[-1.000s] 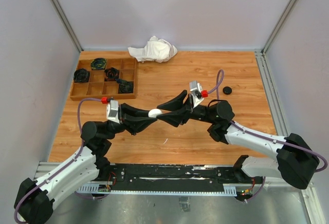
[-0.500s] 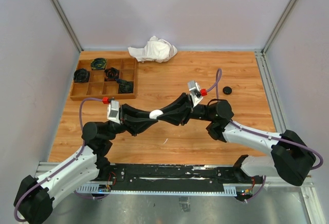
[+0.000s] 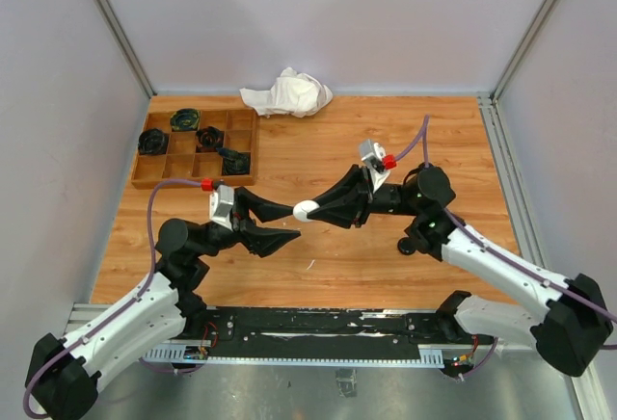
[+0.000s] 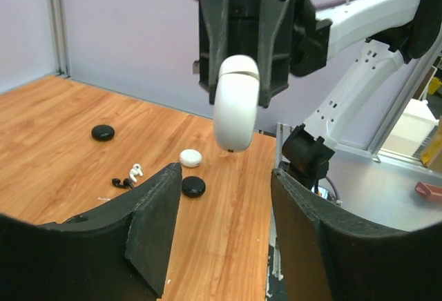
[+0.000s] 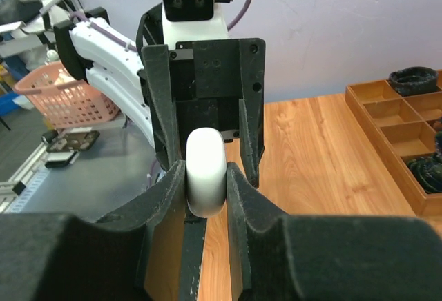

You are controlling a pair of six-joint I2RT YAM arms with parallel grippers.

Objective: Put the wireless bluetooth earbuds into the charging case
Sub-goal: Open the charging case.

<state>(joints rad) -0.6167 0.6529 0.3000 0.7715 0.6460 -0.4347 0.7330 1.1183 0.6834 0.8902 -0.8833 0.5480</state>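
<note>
Earbuds, one white and one black, lie together on the wooden table, just beside a white puck and a black puck; a second black puck sits farther off. Well above them, the right gripper is clenched on the white charging case, lid closed, pinching its flat faces. The left gripper faces that case with jaws spread wide and nothing between them, not touching it

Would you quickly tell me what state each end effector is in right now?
Left end effector: open, holding nothing.
Right end effector: closed, holding the white charging case.
</note>
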